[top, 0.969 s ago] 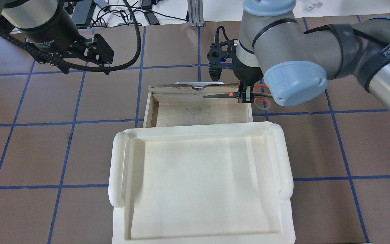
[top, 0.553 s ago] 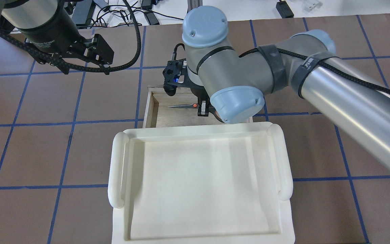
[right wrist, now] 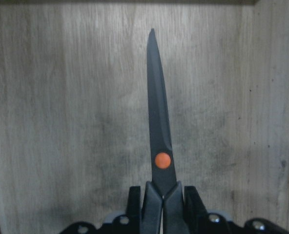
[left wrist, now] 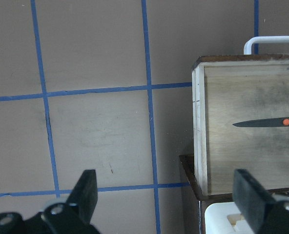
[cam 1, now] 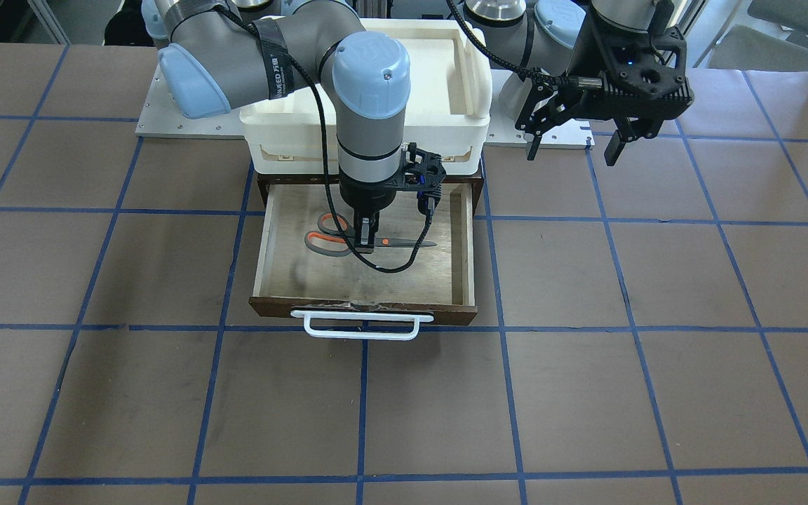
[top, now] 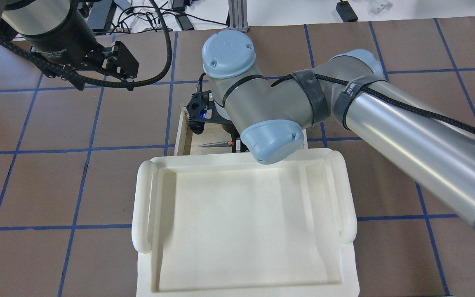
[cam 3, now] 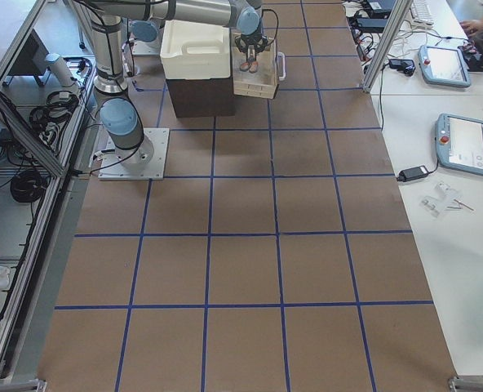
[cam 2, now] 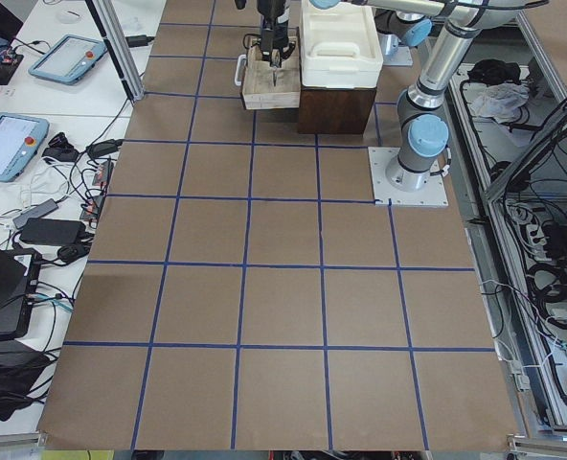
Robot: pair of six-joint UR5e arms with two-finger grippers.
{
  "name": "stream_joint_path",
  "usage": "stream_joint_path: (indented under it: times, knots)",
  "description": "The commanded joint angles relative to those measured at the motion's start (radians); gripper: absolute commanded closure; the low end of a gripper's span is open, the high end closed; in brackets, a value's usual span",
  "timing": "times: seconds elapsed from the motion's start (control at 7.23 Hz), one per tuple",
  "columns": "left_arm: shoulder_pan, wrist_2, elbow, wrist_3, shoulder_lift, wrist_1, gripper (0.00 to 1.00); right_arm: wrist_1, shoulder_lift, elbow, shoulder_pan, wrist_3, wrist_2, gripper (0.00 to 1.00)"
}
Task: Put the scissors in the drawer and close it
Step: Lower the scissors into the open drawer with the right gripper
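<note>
Over the drawer (cam 1: 264, 245), the right tool (cam 1: 365, 243) pinched the scissors (cam 1: 404, 243) behind their pivot; the left tool (cam 1: 572, 154), well apart, was spread.

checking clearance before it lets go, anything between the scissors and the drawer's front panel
Nothing: in the front-facing view, only bare plywood floor of the drawer lies between the scissors and its front panel.

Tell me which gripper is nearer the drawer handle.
Right. The right gripper is inside the drawer, shut on the scissors, behind the handle; the left gripper hovers open beside the tray.
</note>
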Motion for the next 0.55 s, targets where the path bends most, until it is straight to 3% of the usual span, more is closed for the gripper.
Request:
stream_joint_path:
  times: [0.0,0.42]
  knots:
    - [0.000,0.000,0.000,0.000,0.000,0.000,0.00,0.014,0.002,0.028,0.001,-0.030,0.001,1.00]
    - [0.000,0.000,0.000,0.000,0.000,0.000,0.00,0.013,0.015,0.030,-0.001,-0.028,0.005,1.00]
